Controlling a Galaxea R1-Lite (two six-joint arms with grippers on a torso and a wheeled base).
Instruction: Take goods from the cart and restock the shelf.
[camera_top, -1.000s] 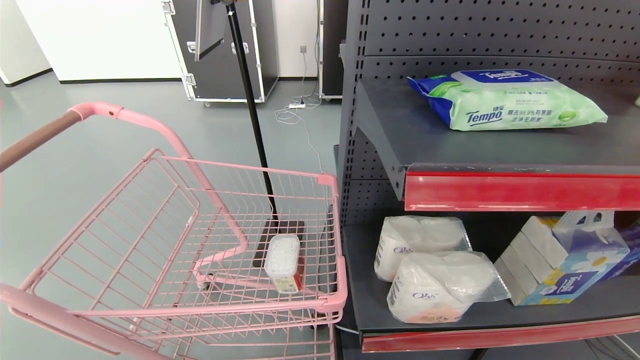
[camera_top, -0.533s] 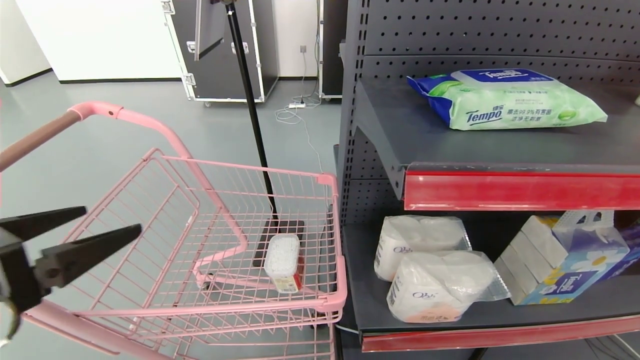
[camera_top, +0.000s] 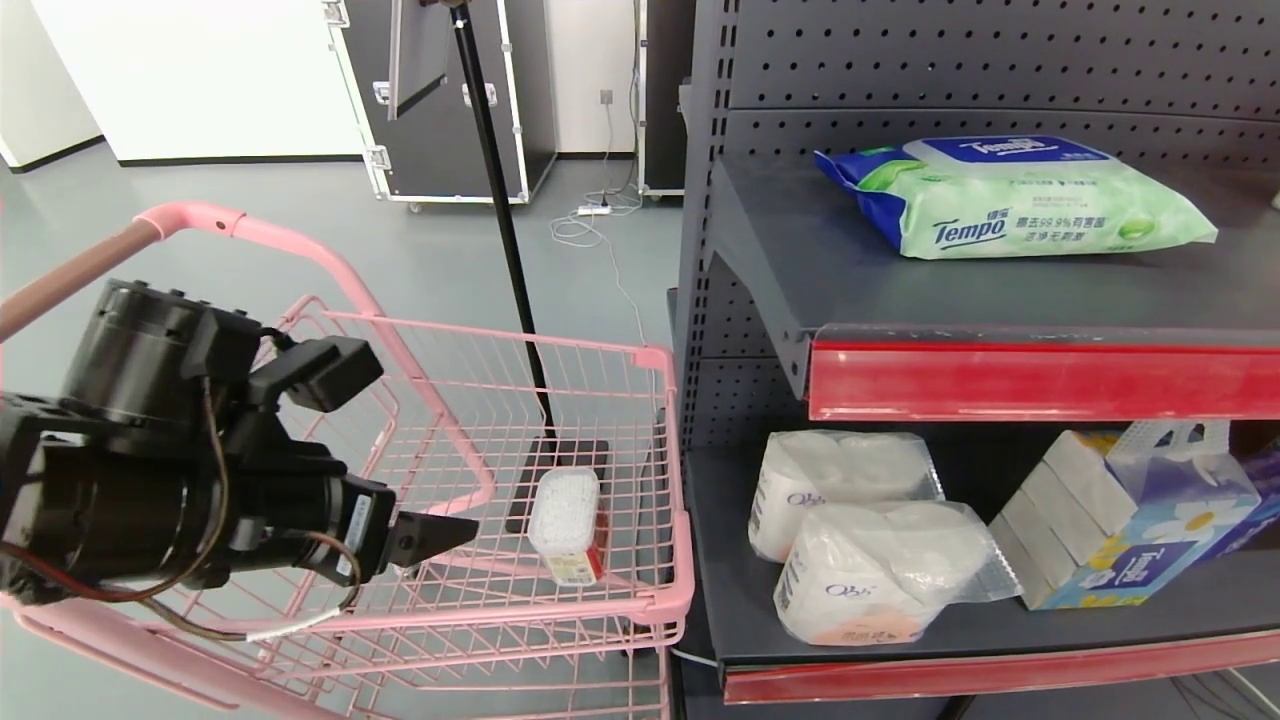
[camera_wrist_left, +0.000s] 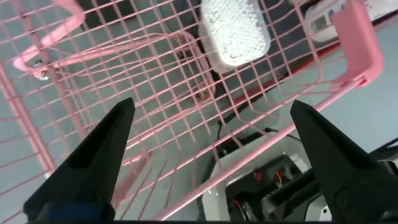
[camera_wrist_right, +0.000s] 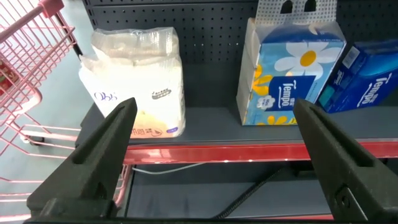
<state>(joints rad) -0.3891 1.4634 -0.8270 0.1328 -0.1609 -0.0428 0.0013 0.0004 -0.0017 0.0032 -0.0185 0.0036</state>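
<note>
Box (camera_top: 565, 525), small and probably light and stiff, is parked in the cart (camera_top: 660, 600) corner nearest the shelf (camera_top: 800, 270). It's best pinched across the narrow sides. Left gripper (camera_top: 435, 537) is spread wide open near it, above the basket. Half a second back it was out at the cart's near edge.

Shop setting, stocked pegboard shelf (camera_top: 800, 270), pink cart (camera_top: 664, 602), flight case (camera_top: 532, 100) behind
</note>
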